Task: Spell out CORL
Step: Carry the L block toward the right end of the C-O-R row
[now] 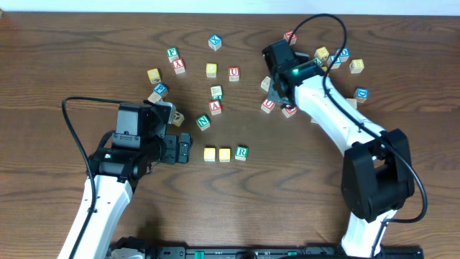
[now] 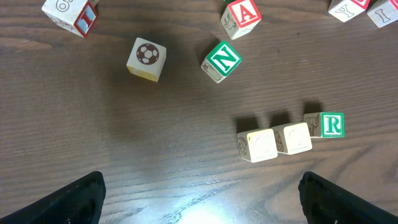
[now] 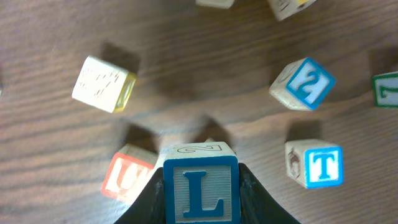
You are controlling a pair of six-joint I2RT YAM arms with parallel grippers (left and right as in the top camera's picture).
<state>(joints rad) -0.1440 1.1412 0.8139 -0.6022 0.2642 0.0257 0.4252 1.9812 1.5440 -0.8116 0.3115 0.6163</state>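
- Near the front middle of the table (image 1: 302, 194), three cubes are sitting in a row side by side with small gaps between them: a first yellow cube (image 1: 209, 153), a second yellow cube (image 1: 225, 154) and a green R cube (image 1: 241, 152).
- In the left wrist view the letters on the two yellow cubes are showing too faintly to read.
- Just beside the yellow end of that row, the left gripper (image 1: 184, 147) is hovering with its jaws spread wide and is gripping nothing. Its fingers (image 2: 74, 199) are framing only bare wood.
- Among the scattered cubes at the far side, the right gripper (image 3: 200, 182) is pinching a blue L cube (image 3: 200, 194) by two opposite sides, with its jaws narrowed onto it.
- That blue L cube is well apart from the row. It is lifted clear of the table.
- Close beside the held cube, a red U cube (image 3: 127, 176) is lying partly behind one finger, and a blue T cube (image 3: 317, 165) is standing on the other side.
- A green N cube (image 1: 203, 122) is lying tilted near the row, apart from it.
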